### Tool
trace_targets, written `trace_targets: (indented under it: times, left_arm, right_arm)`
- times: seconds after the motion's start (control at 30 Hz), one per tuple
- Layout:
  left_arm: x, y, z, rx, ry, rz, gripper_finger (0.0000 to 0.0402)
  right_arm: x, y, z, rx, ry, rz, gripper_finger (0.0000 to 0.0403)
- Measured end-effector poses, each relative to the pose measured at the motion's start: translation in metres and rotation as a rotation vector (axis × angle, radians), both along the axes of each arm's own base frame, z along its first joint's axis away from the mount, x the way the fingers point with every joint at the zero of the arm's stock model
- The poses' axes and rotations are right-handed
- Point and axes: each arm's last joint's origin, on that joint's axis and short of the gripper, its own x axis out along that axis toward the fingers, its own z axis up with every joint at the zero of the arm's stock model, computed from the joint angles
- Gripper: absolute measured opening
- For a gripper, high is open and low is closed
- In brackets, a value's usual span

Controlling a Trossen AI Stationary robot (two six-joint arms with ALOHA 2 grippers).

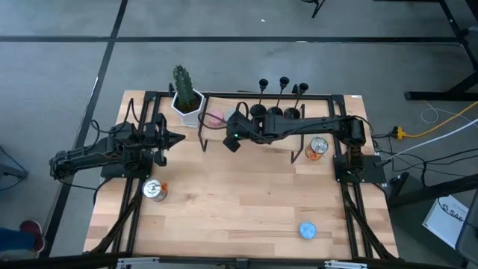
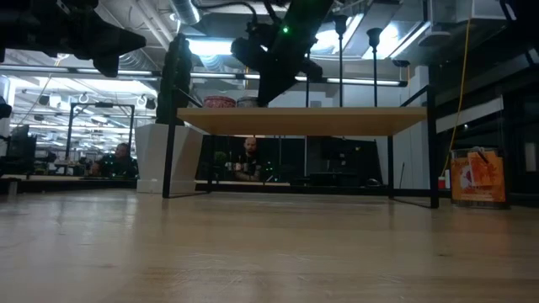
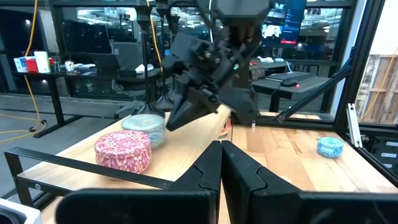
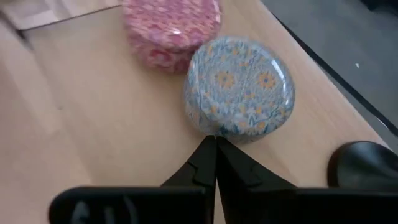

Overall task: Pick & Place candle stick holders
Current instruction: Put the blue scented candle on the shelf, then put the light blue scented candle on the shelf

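Three black candle stick holders (image 1: pixel 282 97) stand upright on their round bases on the raised wooden shelf (image 2: pixel 303 120) at the table's far side; one base (image 4: pixel 367 165) shows in the right wrist view. My right gripper (image 4: pixel 216 142) is shut, reaching from the right and slanting down, its tips at the side of a grey-blue flowered tin (image 4: pixel 239 84) next to a pink tin (image 4: pixel 171 28). It is left of the holders. My left gripper (image 1: pixel 181 137) waits shut at the table's left, pointing level toward the right. My right gripper's shut fingertips (image 4: pixel 211 149) stand right at the lower side wall of the grey-blue tin (image 4: pixel 214 127), slanting down at it. Whether they touch the tin I cannot tell. The tin sits flat on the shelf.
A cactus in a white pot (image 1: pixel 185 97) stands on the table just left of the shelf. A metal can (image 1: pixel 154 190) sits near the left edge, another can (image 1: pixel 317 146) under the right arm, a blue tin (image 1: pixel 307 230) near the front. Black frame bars (image 1: pixel 203 134) edge the shelf.
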Motion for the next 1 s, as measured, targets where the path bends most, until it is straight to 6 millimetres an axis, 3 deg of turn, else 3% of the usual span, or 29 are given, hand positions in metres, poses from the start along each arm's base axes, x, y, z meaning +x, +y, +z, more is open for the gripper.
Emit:
trace_targets:
  times: [0.33, 0.67, 0.8, 1.0]
  left_arm:
    - [0.0, 0.0, 0.0, 0.0, 0.0, 0.0, 0.0006]
    - [0.0, 0.0, 0.0, 0.0, 0.0, 0.0, 0.0006]
    - [0.0, 0.0, 0.0, 0.0, 0.0, 0.0, 0.0006]
    - [0.0, 0.0, 0.0, 0.0, 0.0, 0.0, 0.0006]
  right_arm:
    - [0.003, -0.022, -0.01, 0.001, 0.009, -0.051, 0.0013]
    - [0.008, -0.024, -0.007, -0.016, -0.032, -0.034, 0.0013]
    - [0.004, -0.011, 0.005, -0.012, -0.058, -0.002, 0.0013]
    - [-0.012, 0.028, 0.038, -0.017, -0.105, 0.105, 0.0013]
